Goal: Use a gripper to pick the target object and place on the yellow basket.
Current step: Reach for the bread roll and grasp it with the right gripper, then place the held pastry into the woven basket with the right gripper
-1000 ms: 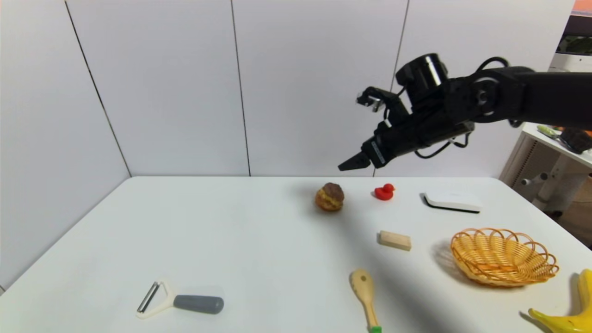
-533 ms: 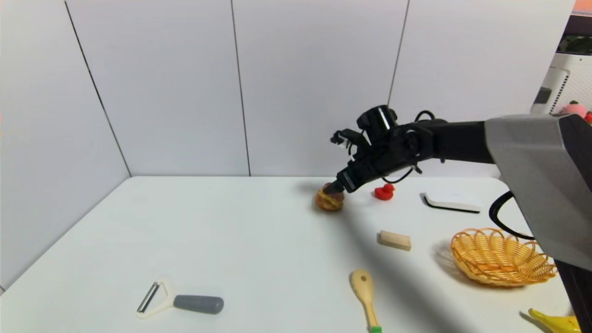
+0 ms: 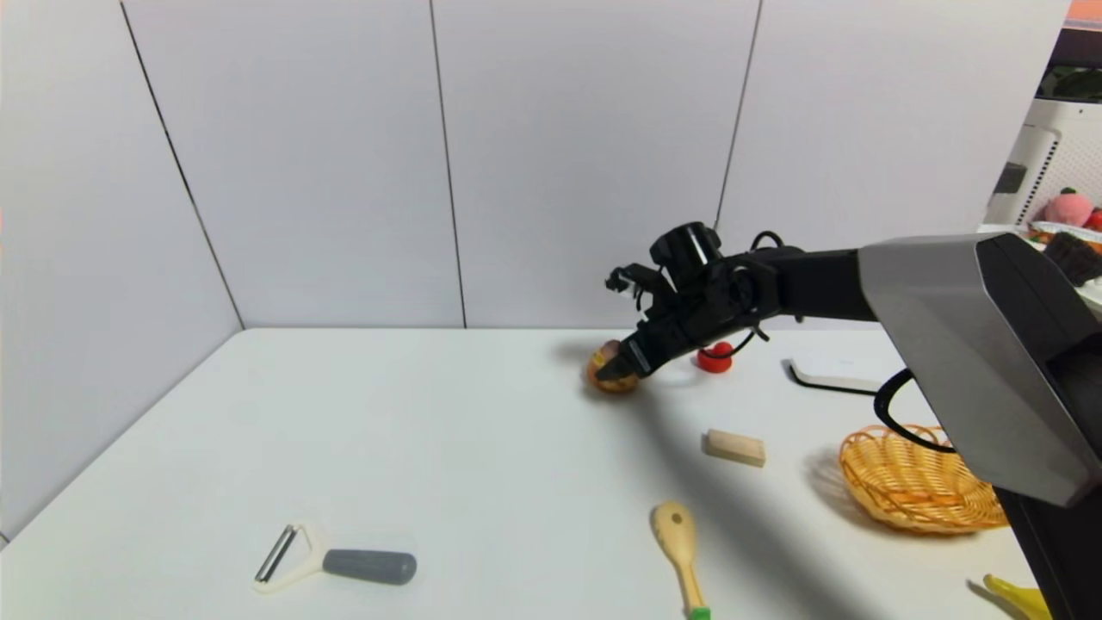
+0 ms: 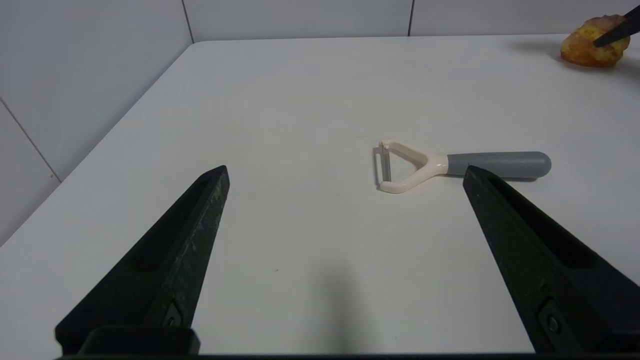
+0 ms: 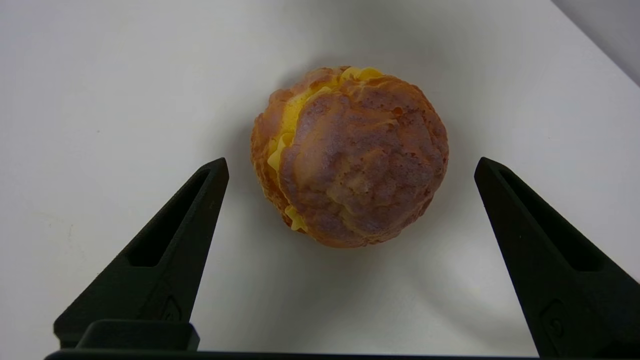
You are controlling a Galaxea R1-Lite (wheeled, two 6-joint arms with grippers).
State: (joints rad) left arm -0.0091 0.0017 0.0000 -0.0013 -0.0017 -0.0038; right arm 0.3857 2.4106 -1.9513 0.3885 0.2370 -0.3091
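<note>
The left gripper [image 4: 346, 170] is at the near side of the table [image 3: 448, 448], over its surface; its fingers stand wide apart with nothing between them; the peeler [image 3: 370, 566], white-headed with a grey handle, lies beyond them. The spoon [image 3: 676, 530], pale with a small hole in its bowl and green on its handle, lies to the right of the peeler; the banana [image 3: 1020, 597], yellow, is at the near right, partly hidden by the right arm [image 3: 938, 319].

The basket [image 3: 913, 491] sits on the right side of the table; it is round, orange-yellow wicker with a looped rim, its right part covered by the arm; the block [image 3: 735, 448], plain tan, lies to its left.

The bun [image 5: 362, 160] rests on the table toward the far edge, left of the duck [image 3: 715, 359]; it is round and golden-brown; its top is purplish-brown, wrinkled and finely pitted, with a paler tan patch; bright yellow filling shows in a ruffled seam along one side; the base is more orange.

The right gripper [image 5: 351, 162] is at the bun, tilted downward; its fingers are spread wide, one on either side, a gap showing at each side in the wrist view; it holds nothing. The duck is red and partly covered by a cable; the wall [image 3: 585, 164] behind is of pale panels.
</note>
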